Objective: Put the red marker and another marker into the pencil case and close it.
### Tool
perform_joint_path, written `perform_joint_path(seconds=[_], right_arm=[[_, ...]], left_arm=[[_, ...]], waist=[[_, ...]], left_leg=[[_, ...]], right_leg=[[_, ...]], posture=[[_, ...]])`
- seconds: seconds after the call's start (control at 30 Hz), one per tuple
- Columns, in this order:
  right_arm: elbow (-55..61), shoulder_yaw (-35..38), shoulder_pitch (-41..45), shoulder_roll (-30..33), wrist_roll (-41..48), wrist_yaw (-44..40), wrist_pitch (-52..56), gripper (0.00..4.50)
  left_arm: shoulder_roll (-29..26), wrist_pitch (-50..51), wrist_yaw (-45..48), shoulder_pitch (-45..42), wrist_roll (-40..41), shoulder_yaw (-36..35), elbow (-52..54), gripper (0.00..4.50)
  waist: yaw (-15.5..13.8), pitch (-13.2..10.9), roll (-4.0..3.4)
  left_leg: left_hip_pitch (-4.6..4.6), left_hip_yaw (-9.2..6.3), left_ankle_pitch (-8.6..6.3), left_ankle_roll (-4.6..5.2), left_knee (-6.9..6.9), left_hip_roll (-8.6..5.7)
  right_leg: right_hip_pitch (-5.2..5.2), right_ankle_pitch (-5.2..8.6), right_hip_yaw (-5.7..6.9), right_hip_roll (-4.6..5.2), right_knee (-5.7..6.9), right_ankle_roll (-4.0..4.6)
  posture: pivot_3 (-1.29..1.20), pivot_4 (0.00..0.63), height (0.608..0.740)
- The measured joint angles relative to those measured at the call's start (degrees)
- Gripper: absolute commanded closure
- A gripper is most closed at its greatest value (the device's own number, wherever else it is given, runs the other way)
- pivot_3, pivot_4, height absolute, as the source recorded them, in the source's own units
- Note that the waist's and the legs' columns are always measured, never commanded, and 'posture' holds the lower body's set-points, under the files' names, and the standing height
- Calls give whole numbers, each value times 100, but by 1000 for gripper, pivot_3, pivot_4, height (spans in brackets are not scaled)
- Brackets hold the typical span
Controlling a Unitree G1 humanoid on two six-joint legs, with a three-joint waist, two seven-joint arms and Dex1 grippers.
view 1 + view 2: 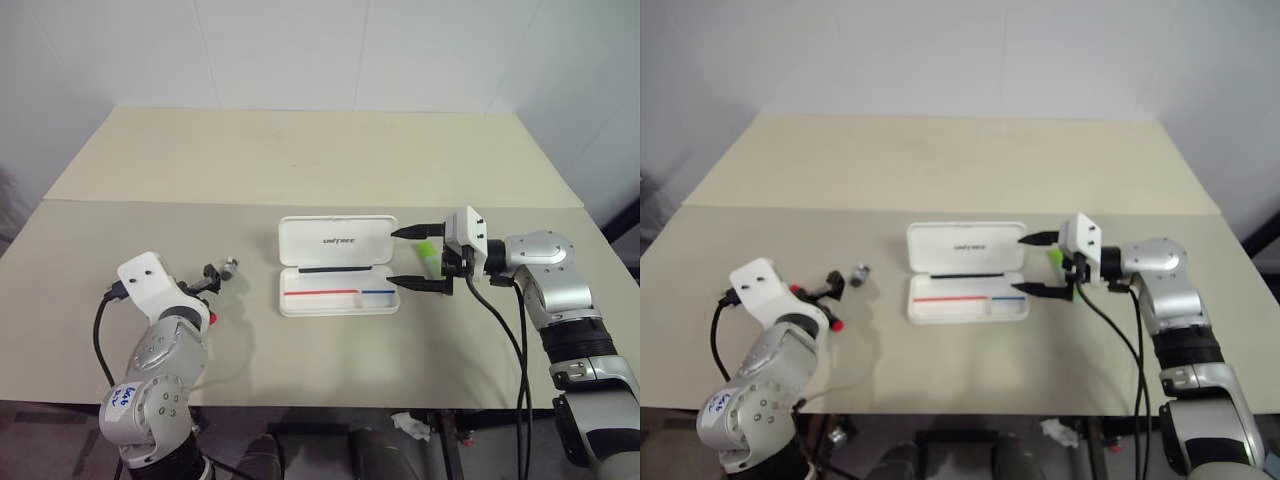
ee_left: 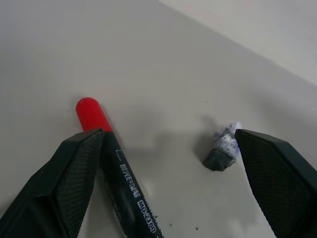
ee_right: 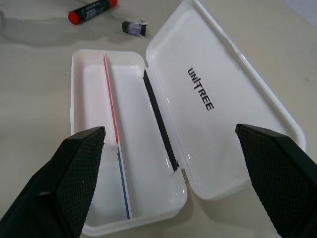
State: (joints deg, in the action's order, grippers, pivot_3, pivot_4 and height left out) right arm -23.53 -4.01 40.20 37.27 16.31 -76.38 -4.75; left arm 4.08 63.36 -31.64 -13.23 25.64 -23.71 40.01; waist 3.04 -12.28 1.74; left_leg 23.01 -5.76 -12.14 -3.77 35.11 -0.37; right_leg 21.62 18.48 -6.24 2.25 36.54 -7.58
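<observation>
Left gripper (image 1: 213, 283), lower left, spread wide to straddle the red marker (image 2: 106, 153); right gripper (image 1: 420, 257) gapes beside the open pencil case (image 1: 336, 290).

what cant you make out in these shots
- red marker: left wrist view, its lower end is cut off by the picture's edge and one finger of the left tool covers part of it.
- lime-green marker: head views, mostly hidden behind the right tool.
- small grey-black cylinder: too small to identify.
</observation>
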Motion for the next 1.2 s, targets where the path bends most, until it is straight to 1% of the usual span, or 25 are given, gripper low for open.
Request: perform_joint_path(seconds=[0.27, 0.53, 0.63, 0.77, 0.8, 0.97, 1.0, 1.1, 1.2], right_arm=[[-2, 0, 0, -29, -67, 71, -22, 26], [1, 0, -2, -30, -104, 138, -22, 26], [7, 0, -5, -46, -109, 187, -22, 0], [22, 0, -31, -61, -109, 229, -22, 0], [24, 0, -32, -65, -109, 233, -22, 0], [39, 0, -33, -76, -111, 292, -25, 0], [43, 0, -33, -76, -111, 306, -27, 0], [43, 0, -39, -75, -113, 339, -30, 0], [43, 1, -39, -72, -123, 345, -44, 0]], left_arm=[[33, 959, -123, -72, -121, -170, -19, 0], [126, 1509, 18, -478, -423, -387, -36, 0], [101, 1792, 137, -683, -563, -499, -93, 606], [41, 2000, 295, -881, -775, -634, -208, 1915], [29, 2023, 345, -917, -803, -660, -241, 2168], [-25, 2131, 733, -1127, -904, -637, -438, 3767], [-61, 2130, 784, -1130, -960, -594, -449, 3919], [-190, 2091, 916, -1125, -1091, -495, -503, 3919], [-616, 1886, 1165, -1127, -1201, -322, -706, 3919]], waist=[[-9, 0, 1], [-10, 0, 0], [-16, 0, -1], [-64, 1, -2], [-81, 1, -2], [-120, 1, -2], [-121, 1, -2], [-119, 0, -3], [-102, 0, -2]], left_leg=[[4, 0, -2, 1, 1, -2], [2, 0, -2, 0, 0, -3], [1, 0, -1, 0, 1, -4], [0, -1, 2, -1, 2, -4], [0, 0, 3, -1, 2, -4], [2, 0, 3, 0, 1, -3], [2, 0, 3, -1, -3, -2], [1, -1, 2, -2, -7, 2], [2, 0, 3, -4, -6, 4]], right_leg=[[0, 0, 1, 1, -4, 0], [-2, 0, 2, 1, -8, 0], [-4, 0, 3, 1, -8, -1], [-6, -1, 4, 1, -8, -2], [-6, -1, 4, 1, -9, -2], [-9, -3, 4, 2, -24, -5], [-9, -3, 4, 1, -27, -5], [-8, -2, 7, 0, -27, -4], [-7, -4, 6, -3, -28, -2]], posture=[[0, 150, 740], [0, 150, 740], [0, 150, 740], [0, 150, 740], [0, 150, 740], [0, 150, 740], [0, 150, 740], [0, 150, 740], [0, 150, 740]])
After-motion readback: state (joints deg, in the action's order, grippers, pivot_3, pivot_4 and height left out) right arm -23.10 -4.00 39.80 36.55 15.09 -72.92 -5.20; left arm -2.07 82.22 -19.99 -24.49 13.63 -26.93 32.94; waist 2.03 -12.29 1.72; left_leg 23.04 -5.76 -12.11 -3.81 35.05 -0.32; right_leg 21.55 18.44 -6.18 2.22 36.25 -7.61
